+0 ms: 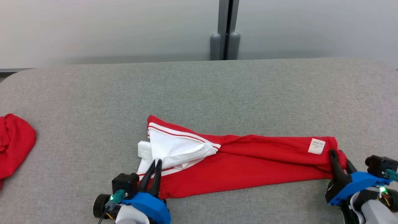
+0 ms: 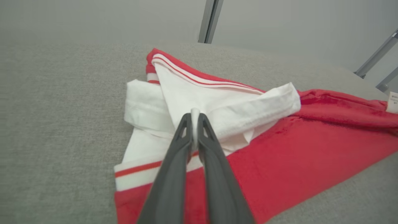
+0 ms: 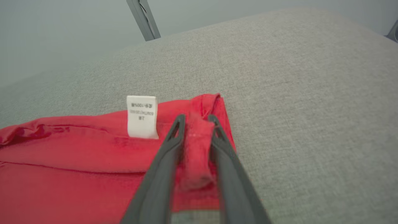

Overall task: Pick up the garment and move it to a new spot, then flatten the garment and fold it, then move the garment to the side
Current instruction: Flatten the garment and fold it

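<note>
Seems mid-fold, with the garment stretched long near the table's front edge; pinched at its white end by the left gripper; straddled at its red end by the right gripper, grip unclear; next calls for squaring both ends.

left of the garment, a second red cloth is cut by the head view's edge, so its full shape can't be told. the print on the garment's white label is too small to read. the left gripper covers part of the garment's striped hem beneath its fingers. at the garment's label end a red fold sits between the right gripper fingers; whether they press it can't be told. both arms run off the bottom edge below the garment.
</note>
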Available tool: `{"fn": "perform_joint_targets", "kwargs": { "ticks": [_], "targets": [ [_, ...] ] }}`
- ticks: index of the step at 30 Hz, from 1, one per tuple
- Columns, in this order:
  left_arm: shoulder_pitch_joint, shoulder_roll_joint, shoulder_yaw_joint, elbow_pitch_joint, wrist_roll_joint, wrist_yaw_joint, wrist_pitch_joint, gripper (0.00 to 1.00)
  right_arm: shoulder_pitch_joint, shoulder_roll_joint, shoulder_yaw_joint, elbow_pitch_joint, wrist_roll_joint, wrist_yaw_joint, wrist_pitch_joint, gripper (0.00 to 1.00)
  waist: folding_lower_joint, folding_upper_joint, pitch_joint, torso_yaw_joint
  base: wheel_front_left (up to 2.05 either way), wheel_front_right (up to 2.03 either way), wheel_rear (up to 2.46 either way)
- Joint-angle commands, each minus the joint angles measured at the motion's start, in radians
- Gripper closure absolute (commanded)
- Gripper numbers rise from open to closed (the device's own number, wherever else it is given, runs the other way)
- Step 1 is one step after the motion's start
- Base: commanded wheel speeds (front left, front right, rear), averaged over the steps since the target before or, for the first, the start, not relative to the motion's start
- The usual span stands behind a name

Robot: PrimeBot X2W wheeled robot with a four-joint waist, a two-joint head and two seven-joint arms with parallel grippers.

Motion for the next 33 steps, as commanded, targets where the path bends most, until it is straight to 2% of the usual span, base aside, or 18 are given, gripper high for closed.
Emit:
{"fn": "perform_joint_targets", "kwargs": {
  "ticks": [1, 5, 8, 13, 14, 15, 19, 24, 28, 33],
  "targets": [
    [0.011, -0.001, 0.010, -0.023, 0.005, 0.016, -0.005, 0.00, 0.008, 0.000, -0.014, 0.002, -0.006, 0.000, -0.003, 0.00, -0.0001, 0.0003, 0.004, 0.008, 0.00, 0.00, 0.00],
    [0.039, -0.007, 0.024, -0.072, 0.020, 0.042, -0.005, 0.00, -0.008, -0.008, -0.060, 0.035, -0.033, 0.000, -0.003, 0.00, -0.0001, 0.0003, 0.012, 0.027, 0.00, 0.00, 0.00],
    [0.054, -0.009, 0.017, -0.093, 0.029, 0.044, -0.005, 0.00, -0.015, 0.001, -0.082, 0.081, -0.048, 0.000, -0.003, 0.00, -0.0001, 0.0003, 0.016, 0.046, 0.00, 0.00, 0.00],
    [0.073, -0.009, 0.009, -0.122, 0.012, 0.058, -0.005, 0.00, -0.021, 0.031, -0.058, 0.182, -0.024, 0.000, 0.000, 0.00, -0.0001, 0.0003, 0.018, 0.066, 0.00, 0.00, 0.00],
    [0.074, -0.009, 0.010, -0.127, 0.010, 0.061, -0.005, 0.00, -0.022, 0.039, -0.046, 0.196, -0.015, 0.000, 0.001, 0.12, -0.0001, 0.0003, 0.018, 0.068, 0.00, 0.00, 0.00],
    [0.075, -0.009, 0.009, -0.129, 0.011, 0.063, -0.005, 0.00, -0.025, 0.045, -0.029, 0.205, -0.006, 0.002, 0.003, 1.00, -0.0001, 0.0003, 0.018, 0.068, 0.00, 0.00, 0.00],
    [0.086, -0.009, 0.019, -0.136, 0.012, 0.072, -0.005, 0.00, -0.033, 0.020, -0.006, 0.188, 0.025, 0.000, 0.002, 1.00, -0.0001, 0.0003, 0.016, 0.057, 0.00, 0.00, 0.00],
    [0.090, -0.010, 0.017, -0.139, 0.002, 0.084, -0.005, 0.00, -0.026, -0.017, -0.060, 0.081, 0.018, 0.000, -0.003, 1.00, -0.0001, 0.0003, 0.004, 0.035, 0.00, 0.00, 0.00],
    [0.087, -0.009, 0.006, -0.134, -0.012, 0.090, -0.005, 0.00, -0.016, 0.007, -0.050, -0.050, 0.010, 0.000, -0.003, 1.00, -0.0001, 0.0003, -0.004, 0.025, 0.00, 0.00, 0.00],
    [0.083, -0.010, -0.022, -0.118, -0.031, 0.094, -0.005, 0.00, 0.001, 0.043, 0.068, -0.212, 0.037, 0.000, -0.003, 1.00, -0.0001, 0.0003, -0.012, 0.036, 0.00, 0.00, 0.00]
  ]
}}
